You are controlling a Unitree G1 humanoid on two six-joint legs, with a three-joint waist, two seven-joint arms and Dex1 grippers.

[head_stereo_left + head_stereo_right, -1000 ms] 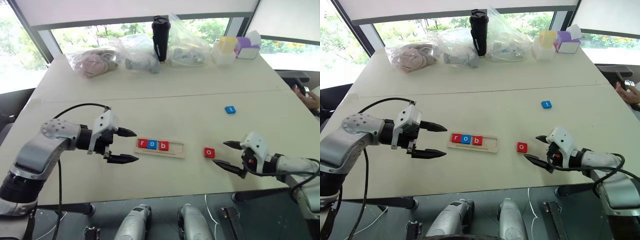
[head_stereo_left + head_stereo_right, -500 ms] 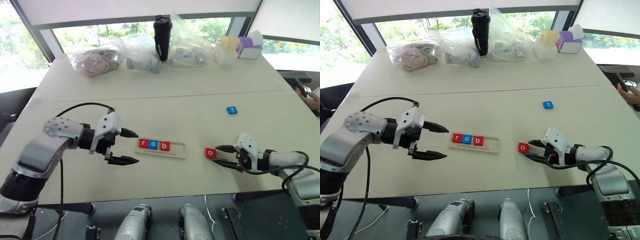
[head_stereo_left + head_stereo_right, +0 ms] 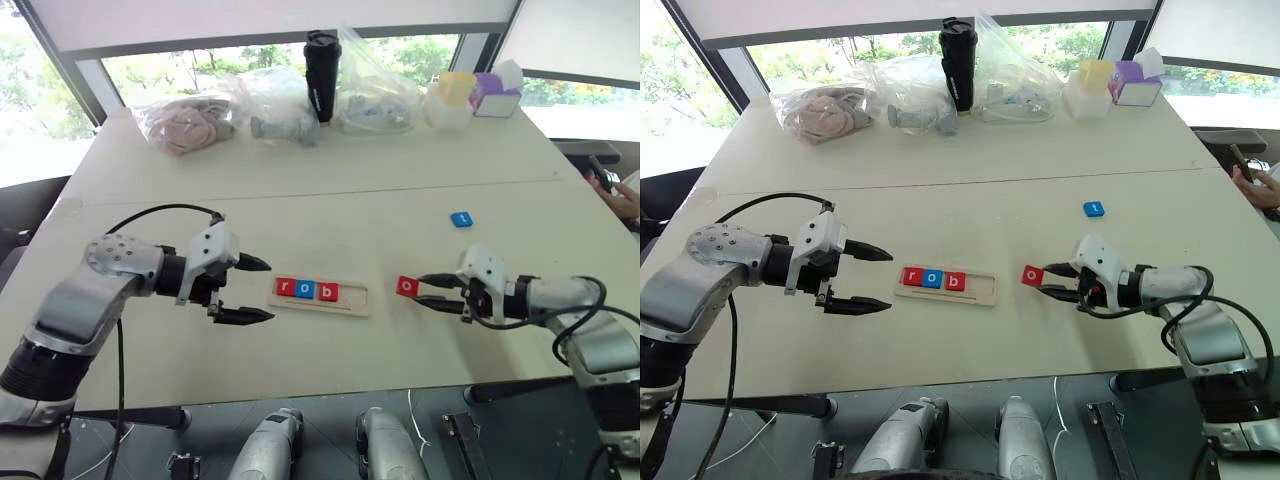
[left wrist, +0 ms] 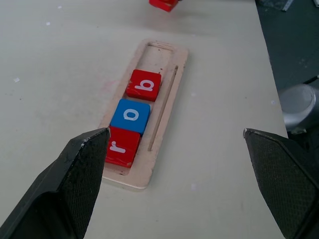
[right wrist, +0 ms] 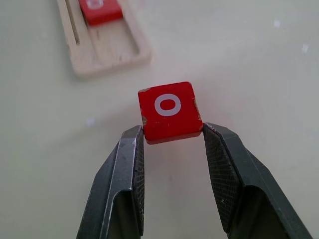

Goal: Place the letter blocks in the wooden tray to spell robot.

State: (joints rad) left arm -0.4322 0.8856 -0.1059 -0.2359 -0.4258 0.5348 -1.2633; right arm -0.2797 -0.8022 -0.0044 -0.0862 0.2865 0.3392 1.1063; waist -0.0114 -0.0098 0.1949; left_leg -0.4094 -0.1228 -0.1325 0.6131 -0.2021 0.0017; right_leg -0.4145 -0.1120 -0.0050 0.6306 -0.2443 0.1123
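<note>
Now red o block between right pincer fingertips (clamped), off table

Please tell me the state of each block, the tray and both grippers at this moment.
Red o block: gripped, lifted off table.
Right gripper: shut on red o block.
Left gripper: open, beside the tray.
Wooden tray: holds r, o, b; one place free.
Blue t block: flat on table, untouched.

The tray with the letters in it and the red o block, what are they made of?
The tray looks like pale, unpainted wood: you can see faint grain and a matte, raw surface. The red o block looks like wood too, painted glossy red; chipped corners show a lighter material underneath, though it could be something else.
</note>
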